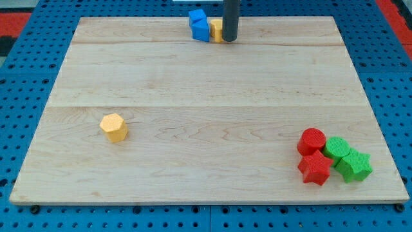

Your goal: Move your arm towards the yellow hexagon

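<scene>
— One yellow hexagon lies on the wooden board. Where does it sit relative to the rod?

— Well apart from my tip: the hexagon is far toward the view's bottom and the view's left of it, alone on bare wood in the left half of the board.

— And the tip itself?

— It stands near the board's top edge, a little right of centre. The rod is straight, dark and upright; it carries no fingers or jaws, so it holds nothing and only rests its end at the table surface.

— What is closest to the tip?

— A yellow block, shape partly hidden by the rod, just beside the tip on the view's left; whether the two touch cannot be told. Touching that block's left side is a blue block with another blue block set against it, behind.

— What else lies on the board?

— Four blocks clustered at the bottom right corner, far from the tip toward the view's bottom and right. A red cylinder is at the cluster's upper left, a red star below it. A green block sits right of the cylinder, and a green star is at the lower right. Neighbouring blocks in the cluster touch.

— And around the board?

— A blue perforated base on every side.
</scene>
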Robot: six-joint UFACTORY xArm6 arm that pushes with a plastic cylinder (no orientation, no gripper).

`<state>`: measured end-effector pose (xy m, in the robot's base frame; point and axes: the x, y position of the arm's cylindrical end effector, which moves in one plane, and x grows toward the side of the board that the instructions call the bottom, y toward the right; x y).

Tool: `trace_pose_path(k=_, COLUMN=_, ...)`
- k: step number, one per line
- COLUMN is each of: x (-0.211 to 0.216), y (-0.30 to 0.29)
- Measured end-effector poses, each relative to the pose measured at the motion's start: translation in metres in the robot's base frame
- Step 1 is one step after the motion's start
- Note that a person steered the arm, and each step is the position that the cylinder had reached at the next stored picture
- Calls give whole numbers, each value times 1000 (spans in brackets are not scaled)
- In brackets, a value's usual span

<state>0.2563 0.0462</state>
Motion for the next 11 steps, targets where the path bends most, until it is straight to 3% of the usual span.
trace_pose_path(k=3, x=-11, y=1)
trace_pose_path(k=4, x=51, y=13)
trace_pose_path(k=5, x=115, y=-40)
trace_pose_path(k=7, x=136, y=-233)
trace_pose_path(k=8, x=173, y=-265)
trace_pose_path(k=9, x=231, y=-256)
trace_pose_path(k=10, x=255, y=-247)
trace_pose_path(k=11, x=248, y=-207)
